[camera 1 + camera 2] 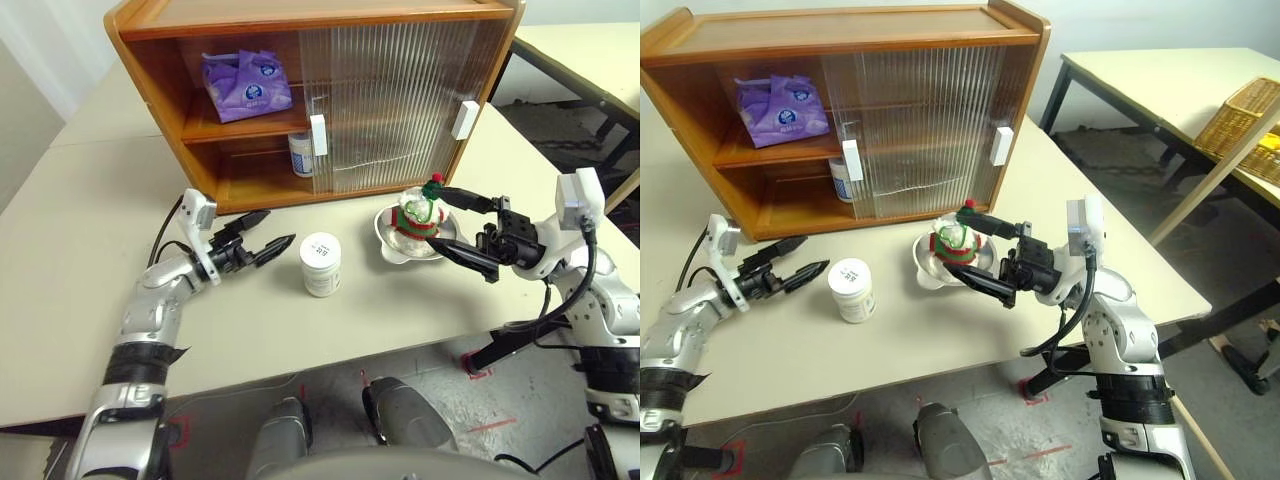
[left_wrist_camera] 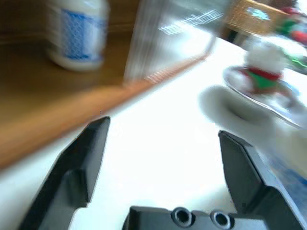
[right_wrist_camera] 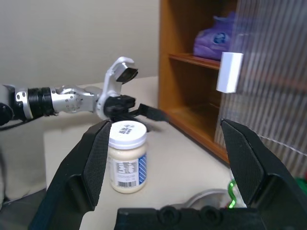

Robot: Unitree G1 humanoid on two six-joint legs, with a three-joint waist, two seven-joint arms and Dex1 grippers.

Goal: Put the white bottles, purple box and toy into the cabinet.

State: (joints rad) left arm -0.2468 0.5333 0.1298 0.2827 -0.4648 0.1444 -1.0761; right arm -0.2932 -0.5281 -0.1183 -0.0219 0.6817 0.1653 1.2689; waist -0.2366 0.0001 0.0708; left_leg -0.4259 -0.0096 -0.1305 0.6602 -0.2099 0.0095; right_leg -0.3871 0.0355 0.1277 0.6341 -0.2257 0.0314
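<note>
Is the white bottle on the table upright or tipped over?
Upright. The white bottle stands on its base on the table, lid on top, between the open left hand and the bowl.

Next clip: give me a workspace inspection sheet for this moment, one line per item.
Surface: cream tabletop, bare between the things.
Job's things: lilac-purple soft pack on the upper shelf of the wooden cabinet; one white screw-lid jar on its lower shelf; second white jar upright on the table; small scarfed toy figure in a shallow metal bowl.
Clutter: nothing seen.
Grippers: left gripper open, empty, beside the table jar; right gripper open, its fingers close to the toy.
Cables: black cable along the right arm.
Surroundings: second table with a wicker basket.
</note>
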